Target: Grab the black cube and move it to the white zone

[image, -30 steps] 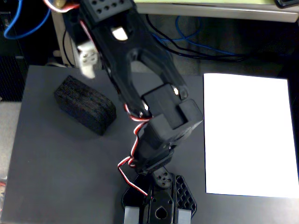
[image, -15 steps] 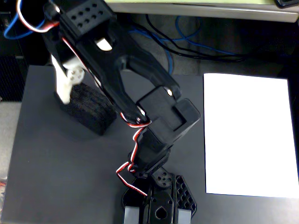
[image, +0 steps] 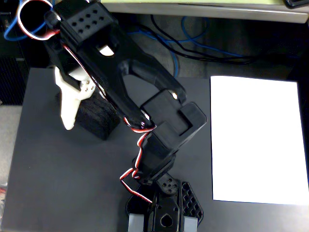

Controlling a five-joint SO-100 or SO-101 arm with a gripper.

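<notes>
The black cube [image: 99,121] is a spongy black foam block on the left part of the dark grey mat [image: 58,183]. My gripper [image: 83,121] hangs over it from above. Its white finger [image: 70,104] lies against the block's left side; the other finger is hidden under the black forearm [image: 111,72], so the block seems to sit between the jaws. How tightly they close on it does not show. The white zone [image: 256,140] is a large white paper sheet on the right side of the mat, well apart from the block.
The arm's base [image: 164,212] stands at the bottom centre, with red, white and black wires [image: 137,159] along the upper arm. Blue and black cables [image: 193,43] lie beyond the mat's far edge, below a light table edge [image: 203,7].
</notes>
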